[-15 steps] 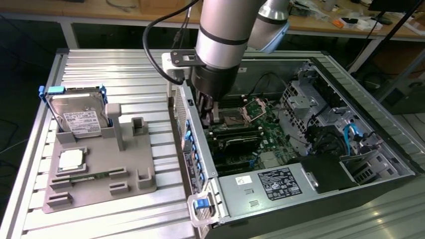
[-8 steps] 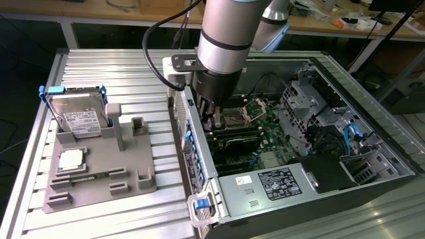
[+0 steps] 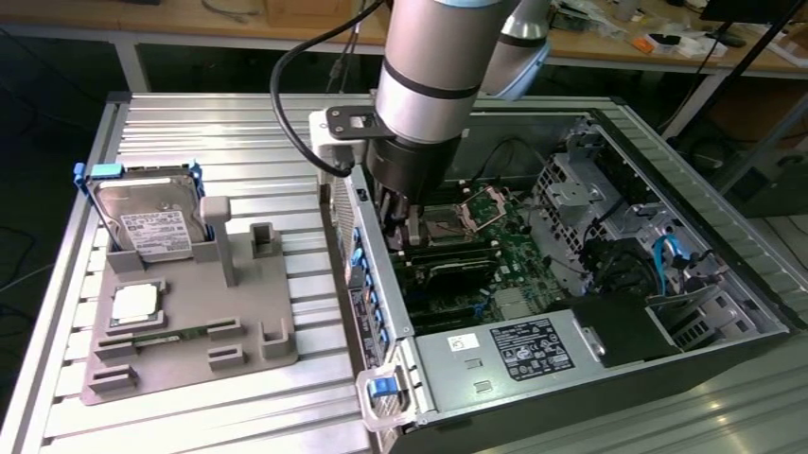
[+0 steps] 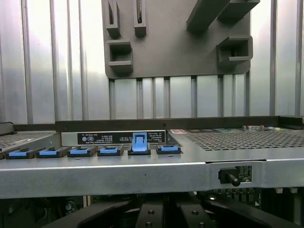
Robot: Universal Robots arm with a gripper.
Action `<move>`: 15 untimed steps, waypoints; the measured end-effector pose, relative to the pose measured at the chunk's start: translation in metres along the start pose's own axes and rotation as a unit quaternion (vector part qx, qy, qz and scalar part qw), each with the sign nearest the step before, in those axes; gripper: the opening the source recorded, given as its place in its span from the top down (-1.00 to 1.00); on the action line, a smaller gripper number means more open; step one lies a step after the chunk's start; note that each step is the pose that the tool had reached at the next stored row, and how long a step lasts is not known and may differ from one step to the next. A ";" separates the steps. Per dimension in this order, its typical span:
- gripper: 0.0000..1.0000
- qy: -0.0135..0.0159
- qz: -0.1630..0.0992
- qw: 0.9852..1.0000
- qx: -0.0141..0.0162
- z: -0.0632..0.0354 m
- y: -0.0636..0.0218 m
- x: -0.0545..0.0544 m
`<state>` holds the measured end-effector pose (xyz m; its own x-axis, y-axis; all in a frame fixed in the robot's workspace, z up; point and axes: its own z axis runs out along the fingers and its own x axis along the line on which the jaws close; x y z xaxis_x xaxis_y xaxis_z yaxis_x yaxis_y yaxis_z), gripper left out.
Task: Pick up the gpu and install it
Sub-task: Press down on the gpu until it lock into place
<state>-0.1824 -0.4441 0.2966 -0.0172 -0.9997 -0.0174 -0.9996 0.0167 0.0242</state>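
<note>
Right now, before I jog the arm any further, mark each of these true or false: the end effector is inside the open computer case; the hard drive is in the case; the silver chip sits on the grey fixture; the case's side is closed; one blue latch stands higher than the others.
1. The end effector is down inside the computer case, over the motherboard. True.
2. The hard drive lies inside the case. False: it stands upright in the grey fixture on the table, at the exterior view's left.
3. The small square silver chip sits on the grey fixture. True.
4. The case's side is closed. False: it is open, with the motherboard exposed.
5. One blue latch on the case edge stands higher than the others in its row. True.
</note>
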 end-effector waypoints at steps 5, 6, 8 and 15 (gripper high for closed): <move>0.79 -0.004 0.000 1.000 0.000 0.0002 -0.0002 0.005; 0.79 -0.004 0.000 1.000 0.000 0.0000 -0.0001 0.005; 0.79 -0.003 0.000 1.000 -0.001 -0.0002 -0.0010 0.005; 0.79 0.003 0.000 1.000 -0.010 -0.0028 -0.0114 0.003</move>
<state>-0.1709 -0.4478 0.2991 -0.0176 -0.9998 -0.0110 -0.9989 0.0171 0.0447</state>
